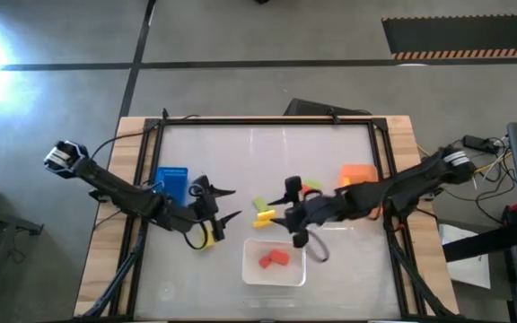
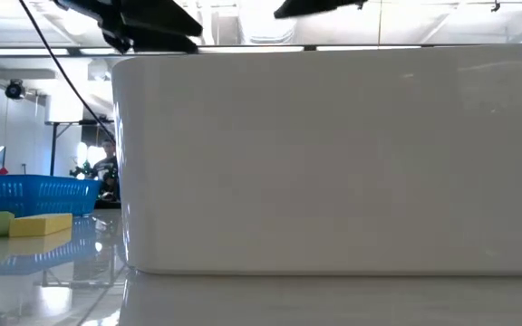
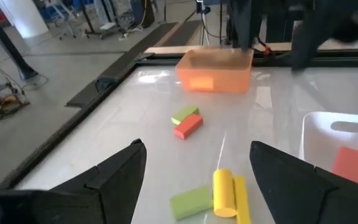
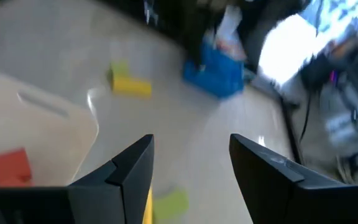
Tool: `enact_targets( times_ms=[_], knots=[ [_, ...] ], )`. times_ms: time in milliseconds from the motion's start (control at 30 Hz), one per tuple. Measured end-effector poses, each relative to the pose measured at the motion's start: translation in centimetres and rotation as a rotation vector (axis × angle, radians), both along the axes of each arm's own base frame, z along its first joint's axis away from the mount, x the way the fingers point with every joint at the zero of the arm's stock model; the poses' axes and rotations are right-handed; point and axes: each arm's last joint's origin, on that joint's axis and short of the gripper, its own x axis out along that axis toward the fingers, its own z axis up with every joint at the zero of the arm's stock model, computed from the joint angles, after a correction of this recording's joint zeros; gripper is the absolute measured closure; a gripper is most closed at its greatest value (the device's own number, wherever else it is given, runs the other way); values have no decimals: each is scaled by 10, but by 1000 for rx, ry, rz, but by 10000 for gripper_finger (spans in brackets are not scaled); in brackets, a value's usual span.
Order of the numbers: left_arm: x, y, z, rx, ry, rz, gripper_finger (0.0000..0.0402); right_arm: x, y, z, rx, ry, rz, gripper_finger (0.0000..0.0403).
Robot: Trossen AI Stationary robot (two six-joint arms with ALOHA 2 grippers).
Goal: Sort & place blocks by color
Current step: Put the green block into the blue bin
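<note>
Both grippers are open and hold nothing. My left gripper hovers right of the blue bin. My right gripper hovers over the table's middle, above the white tray's far edge. Between them a green block and a yellow block lie flat on the table. A red and a green block lie toward the orange bin. A yellow block with a green one beside it lies under my left arm. Red blocks lie in the tray.
The white tray sits near the table's near edge, and its wall fills most of the low view. The blue bin stands left, the orange bin right. A black frame runs around the table top.
</note>
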Motion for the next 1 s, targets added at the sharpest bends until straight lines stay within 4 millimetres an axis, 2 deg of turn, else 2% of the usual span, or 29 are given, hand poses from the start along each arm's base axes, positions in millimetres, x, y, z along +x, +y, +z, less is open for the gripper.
enact_targets(
  times_ms=[233,400,533,667,900,1000],
  knots=[
    [25,-6,-4,5,38,2,132,-36,-28,12,96,-269,203,202],
    [46,2,7,-112,60,-200,132,-54,-47,11,160,-375,280,202],
    [55,19,9,-140,175,-242,132,-63,-56,9,173,-393,260,202],
    [58,42,6,-140,331,-166,132,-68,-57,0,173,-370,254,202],
    [72,78,-9,-153,470,-238,132,-83,-59,-3,192,-349,246,202],
    [79,90,-24,-103,549,-300,132,-90,-60,0,200,-368,246,202]
  ],
)
